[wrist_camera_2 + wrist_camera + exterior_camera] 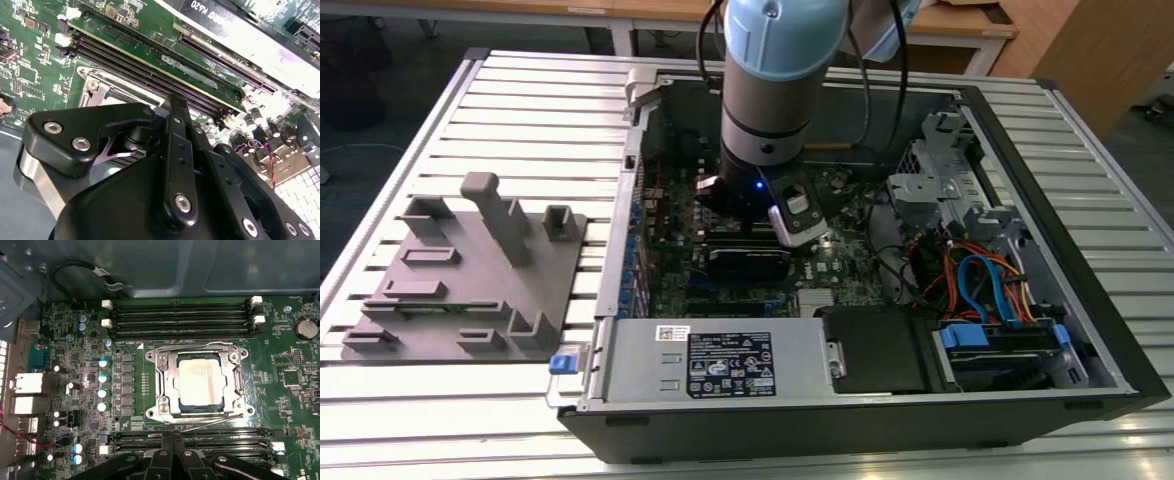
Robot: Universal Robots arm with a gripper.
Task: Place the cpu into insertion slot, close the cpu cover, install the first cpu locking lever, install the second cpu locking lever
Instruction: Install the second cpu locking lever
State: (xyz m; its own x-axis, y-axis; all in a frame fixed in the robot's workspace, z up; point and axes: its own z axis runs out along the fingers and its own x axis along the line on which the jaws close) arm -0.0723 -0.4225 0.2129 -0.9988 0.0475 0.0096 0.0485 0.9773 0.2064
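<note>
From the exterior view I see my arm (771,90) standing nearly vertical over the open computer case (1067,250), its wrist sunk down among the boards. The gripper (172,437) hangs just above the motherboard (280,405); in the first wrist view its black linkages converge to a narrow tip over the memory slots (190,442) beside the socket, with nothing between the fingers (176,107), which sit drawn together.

Going from the exterior view's left: a grey fixture block (467,270) rests on the slatted table (534,100), well apart from the case. Then comes the case itself, with the power supply (714,362) along its near wall, and blue and orange cables (981,280) on the exterior view's right.

In the first wrist view the cpu (201,381) lies flat in the insertion slot (172,412), and the cpu cover (234,385) lies down around it, framing its pale top. A thin lever (215,424) runs along the socket edge nearest the gripper. More memory slots (180,320) flank the far side.
</note>
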